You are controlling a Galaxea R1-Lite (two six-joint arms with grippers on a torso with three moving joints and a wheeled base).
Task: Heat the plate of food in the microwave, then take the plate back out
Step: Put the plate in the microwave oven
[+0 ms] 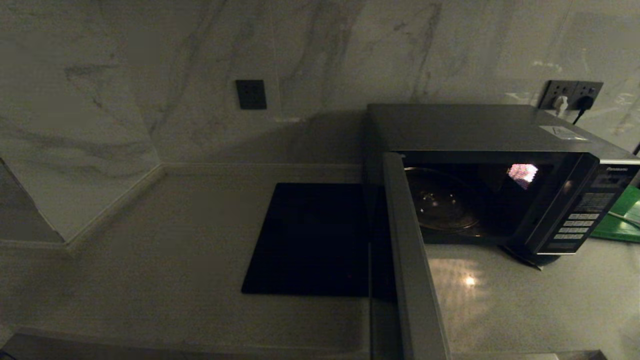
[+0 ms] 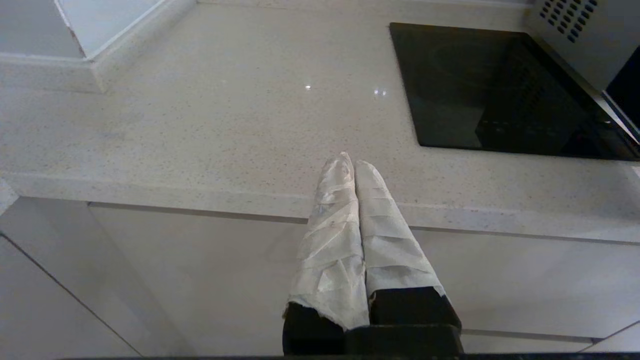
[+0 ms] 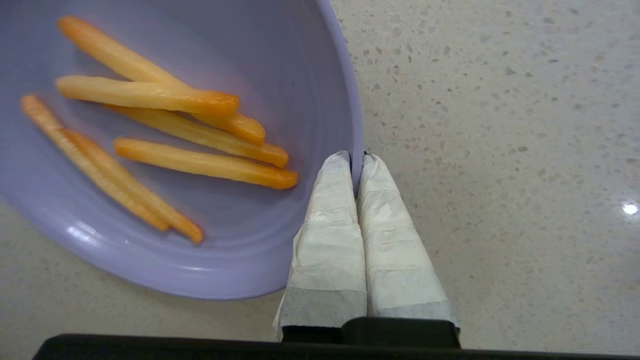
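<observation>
While microwave (image 1: pixel 500 190) gapes | right pincer (image 3: pixel 356 162) pinches plate of food (image 3: pixel 150 150) rim | left pincer (image 2: pixel 350 167) closed, empty

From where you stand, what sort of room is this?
Most likely a home kitchen. A microwave with its door open sits on a pale stone counter beside a flat black slab, perhaps a cooktop, and marble-look walls carry power sockets.
</observation>
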